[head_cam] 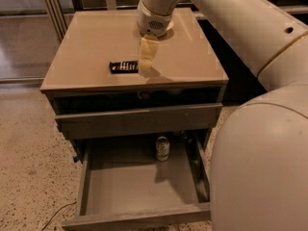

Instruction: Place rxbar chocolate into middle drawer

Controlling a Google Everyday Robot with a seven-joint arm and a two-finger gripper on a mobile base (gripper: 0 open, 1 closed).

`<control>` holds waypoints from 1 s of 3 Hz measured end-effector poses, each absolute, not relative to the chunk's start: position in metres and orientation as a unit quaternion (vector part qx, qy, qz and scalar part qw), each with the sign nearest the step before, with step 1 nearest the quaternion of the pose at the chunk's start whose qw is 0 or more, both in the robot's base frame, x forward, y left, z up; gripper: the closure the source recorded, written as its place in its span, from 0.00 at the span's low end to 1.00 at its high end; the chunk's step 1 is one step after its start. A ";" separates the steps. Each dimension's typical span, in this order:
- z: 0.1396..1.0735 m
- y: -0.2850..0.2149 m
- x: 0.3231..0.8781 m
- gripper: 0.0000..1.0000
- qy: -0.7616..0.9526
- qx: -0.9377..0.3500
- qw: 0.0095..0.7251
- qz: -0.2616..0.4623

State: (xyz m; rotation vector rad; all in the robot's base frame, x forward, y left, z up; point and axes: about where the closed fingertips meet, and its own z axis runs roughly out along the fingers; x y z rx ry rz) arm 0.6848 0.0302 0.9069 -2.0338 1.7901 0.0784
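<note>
Rxbar chocolate (124, 67) is lying flat on the bench (91, 42), white lettering unreadable; the claw (145, 61) is hanging just right of it, how wide I cannot tell. Middle drawer (134, 191) is standing open below, can (162, 148) inside.

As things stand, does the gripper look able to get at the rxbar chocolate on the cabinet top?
Probably yes. The rxbar chocolate lies flat and uncovered on the cabinet top, and the gripper hangs just beside one end of it, low over the same surface, with nothing between them.
</note>
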 end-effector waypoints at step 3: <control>0.881 0.046 0.719 0.00 0.652 -0.729 0.208 0.029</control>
